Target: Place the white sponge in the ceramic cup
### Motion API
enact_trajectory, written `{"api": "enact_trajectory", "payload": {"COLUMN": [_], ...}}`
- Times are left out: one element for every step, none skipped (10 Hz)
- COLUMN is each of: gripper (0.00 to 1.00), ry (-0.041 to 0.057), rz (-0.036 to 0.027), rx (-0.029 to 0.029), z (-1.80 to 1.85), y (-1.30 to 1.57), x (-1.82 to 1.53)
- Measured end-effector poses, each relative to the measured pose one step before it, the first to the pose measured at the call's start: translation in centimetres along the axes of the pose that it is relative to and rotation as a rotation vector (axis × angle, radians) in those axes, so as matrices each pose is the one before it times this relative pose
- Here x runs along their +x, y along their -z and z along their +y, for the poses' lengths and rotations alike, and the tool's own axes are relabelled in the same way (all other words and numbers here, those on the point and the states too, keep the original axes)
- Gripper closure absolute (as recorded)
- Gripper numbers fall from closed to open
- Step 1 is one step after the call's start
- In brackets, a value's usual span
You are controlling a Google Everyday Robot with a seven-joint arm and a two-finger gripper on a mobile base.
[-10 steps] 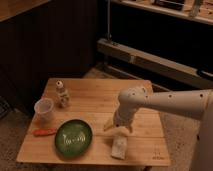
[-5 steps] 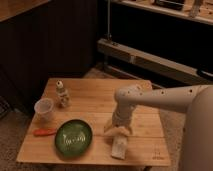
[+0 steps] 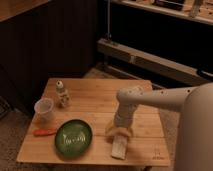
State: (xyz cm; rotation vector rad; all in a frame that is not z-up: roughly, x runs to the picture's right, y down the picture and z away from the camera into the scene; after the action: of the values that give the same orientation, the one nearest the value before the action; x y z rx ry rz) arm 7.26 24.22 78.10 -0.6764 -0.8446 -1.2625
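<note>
The gripper (image 3: 119, 131) is hanging just over the white sponge (image 3: 119, 147) near the table's (image 3: 100, 95) front edge, and it is open. A green plate (image 3: 73, 138) is lying between the sponge and the ceramic cup (image 3: 44, 109).

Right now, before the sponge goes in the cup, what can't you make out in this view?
Camera view, gripper over the table's front right:
- White sponge: its far end is covered by the gripper.
- Ceramic cup: bottom hidden by its near wall.
- Small bottle: markings too small to read.
- Arm: cut off by the right edge.
</note>
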Motion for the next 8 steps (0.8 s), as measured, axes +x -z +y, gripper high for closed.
{"api": "enact_trajectory", "payload": {"gripper": [0.20,0.20,0.20,0.20,0.20,0.20,0.20,0.20], "ry": [-0.00558,-0.00646,-0.00451,-0.00546,-0.00862,-0.00783,-0.00622,-0.00700], "rz": [-0.00383,-0.00277,-0.00171,-0.00325,-0.00404,-0.00304,-0.00273,-0.00363], "rx": [0.00254,0.00035,-0.00108,-0.00142,0.00117,-0.00061,-0.00112,-0.00159], "z": [0.137,0.019,-0.004,0.108,0.191,0.173,0.132,0.158], "y": [-0.235,-0.266,-0.188,-0.281,-0.298,-0.250,-0.211,-0.292], "x": [-0.140,-0.162,-0.182,-0.222,-0.212,-0.189,-0.173,-0.194]}}
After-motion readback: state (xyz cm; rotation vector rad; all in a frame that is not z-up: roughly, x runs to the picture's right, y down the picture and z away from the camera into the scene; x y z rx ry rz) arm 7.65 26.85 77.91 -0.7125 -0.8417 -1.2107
